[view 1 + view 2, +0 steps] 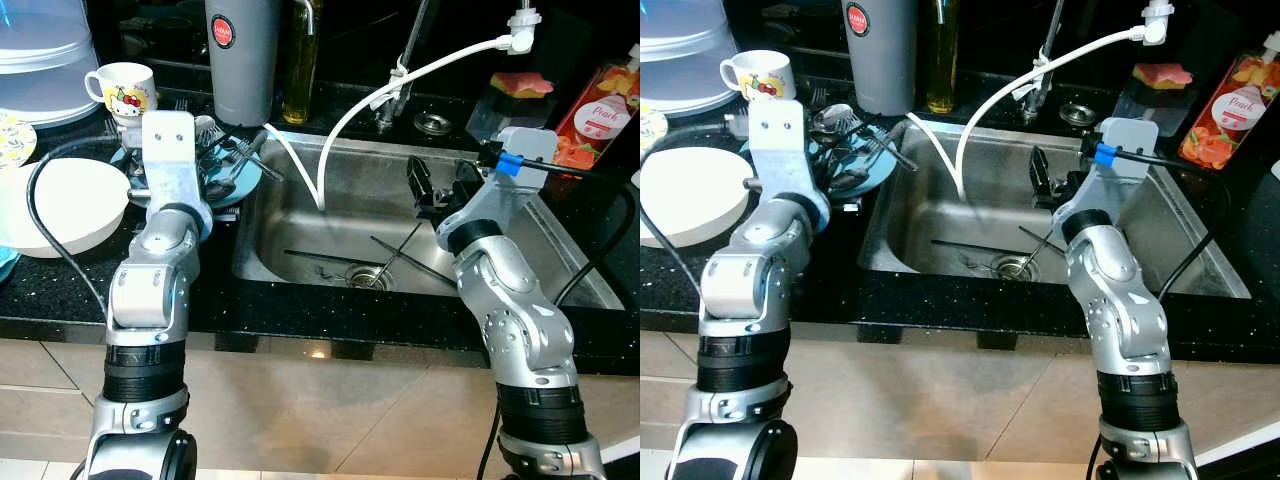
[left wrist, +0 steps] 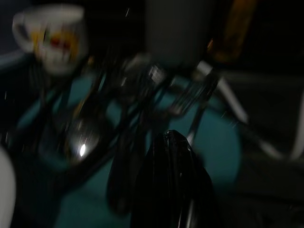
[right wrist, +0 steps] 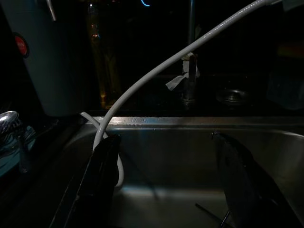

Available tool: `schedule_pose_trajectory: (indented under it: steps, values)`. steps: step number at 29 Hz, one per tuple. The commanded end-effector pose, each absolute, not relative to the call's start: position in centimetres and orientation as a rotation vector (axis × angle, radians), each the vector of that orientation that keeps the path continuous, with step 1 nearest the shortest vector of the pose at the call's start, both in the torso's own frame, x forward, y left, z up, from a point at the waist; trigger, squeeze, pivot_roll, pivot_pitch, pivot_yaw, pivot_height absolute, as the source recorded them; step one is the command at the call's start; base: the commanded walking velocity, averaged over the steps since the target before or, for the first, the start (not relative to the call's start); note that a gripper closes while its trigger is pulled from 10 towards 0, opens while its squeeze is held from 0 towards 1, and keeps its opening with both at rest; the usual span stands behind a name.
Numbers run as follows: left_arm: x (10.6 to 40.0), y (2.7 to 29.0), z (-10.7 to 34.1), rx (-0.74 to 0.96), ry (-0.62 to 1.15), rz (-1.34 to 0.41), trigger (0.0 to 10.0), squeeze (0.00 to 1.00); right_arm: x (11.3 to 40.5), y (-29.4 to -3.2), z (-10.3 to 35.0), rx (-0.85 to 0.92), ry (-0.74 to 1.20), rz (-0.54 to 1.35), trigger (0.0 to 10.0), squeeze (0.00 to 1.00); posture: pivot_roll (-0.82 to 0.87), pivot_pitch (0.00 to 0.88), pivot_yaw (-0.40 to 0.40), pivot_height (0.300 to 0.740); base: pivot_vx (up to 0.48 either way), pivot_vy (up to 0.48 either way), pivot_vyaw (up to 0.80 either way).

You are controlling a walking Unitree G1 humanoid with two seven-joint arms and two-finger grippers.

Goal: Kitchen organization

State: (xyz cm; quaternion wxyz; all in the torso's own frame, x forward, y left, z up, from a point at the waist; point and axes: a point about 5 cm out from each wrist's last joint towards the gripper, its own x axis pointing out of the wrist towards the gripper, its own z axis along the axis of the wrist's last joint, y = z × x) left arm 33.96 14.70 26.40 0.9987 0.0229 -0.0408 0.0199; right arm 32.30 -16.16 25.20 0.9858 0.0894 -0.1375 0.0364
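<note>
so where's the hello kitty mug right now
In the left eye view the mug stands on the counter left of the sink, behind the teal plate of cutlery.

Head eyes overlook sink point(image 1: 400, 190); wrists peer close.

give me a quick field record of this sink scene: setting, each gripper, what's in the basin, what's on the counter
setting: stainless steel sink set in a black speckled counter
left gripper: over the teal plate piled with metal cutlery; fingers unclear
right gripper: open, above the sink basin
basin: thin dark utensils near the drain, white hose hanging in
counter: white bowl, cartoon-print white mug, grey canister
</note>
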Motion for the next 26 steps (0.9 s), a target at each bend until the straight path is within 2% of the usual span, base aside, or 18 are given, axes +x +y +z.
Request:
schedule_pose_trajectory:
  steps: [1,5,6,9,19,20,21,23,24,26]
  values:
    - [33.9,13.9,27.2,0.079,-0.134,0.000,0.0,0.00,32.4,-16.6,25.3,0.186,-0.279,0.055,10.0,0.00,0.22,0.036,-0.080,0.740,0.000,0.000,0.00]
    - [33.9,13.5,27.3,0.091,-0.143,-0.016,0.0,0.00,32.4,-16.6,25.3,0.187,-0.279,0.053,10.0,0.00,0.22,0.038,-0.079,0.740,0.000,0.000,0.00]
    - [33.9,13.4,27.2,0.108,-0.137,-0.015,10.0,0.00,32.4,-16.6,25.3,0.188,-0.279,0.053,10.0,0.00,0.22,0.042,-0.082,0.740,0.000,0.000,0.00]
    - [34.2,13.7,26.4,0.156,-0.080,0.029,10.0,0.00,32.4,-16.6,25.3,0.187,-0.277,0.053,10.0,0.00,0.22,0.045,-0.086,0.740,0.000,0.000,0.00]
    - [33.7,15.0,24.5,0.112,-0.006,0.140,10.0,0.00,32.5,-16.5,25.1,0.192,-0.271,0.055,10.0,0.00,0.22,0.053,-0.087,0.740,0.000,0.000,0.00]
    - [33.6,15.0,24.5,0.093,-0.005,0.150,10.0,0.16,32.5,-16.3,25.0,0.192,-0.268,0.060,10.0,0.00,0.22,0.053,-0.087,0.740,0.000,0.000,0.00]
    - [33.5,15.0,24.3,0.076,0.005,0.154,10.0,0.72,32.5,-16.3,25.0,0.192,-0.267,0.062,10.0,0.00,0.22,0.053,-0.087,0.740,0.000,0.000,0.00]
    - [33.5,14.9,24.2,0.064,0.013,0.156,10.0,0.72,32.6,-16.3,25.0,0.192,-0.267,0.062,10.0,0.00,0.22,0.053,-0.087,0.740,0.000,0.000,0.00]
    - [33.6,14.9,23.9,0.033,0.041,0.166,10.0,1.00,32.5,-16.3,25.0,0.193,-0.268,0.061,10.0,0.00,0.22,0.054,-0.086,0.740,0.000,0.000,0.00]
    - [33.7,15.0,23.7,0.005,0.059,0.175,10.0,1.00,32.6,-16.3,25.1,0.195,-0.271,0.060,10.0,0.00,0.22,0.054,-0.087,0.740,0.000,0.000,0.00]
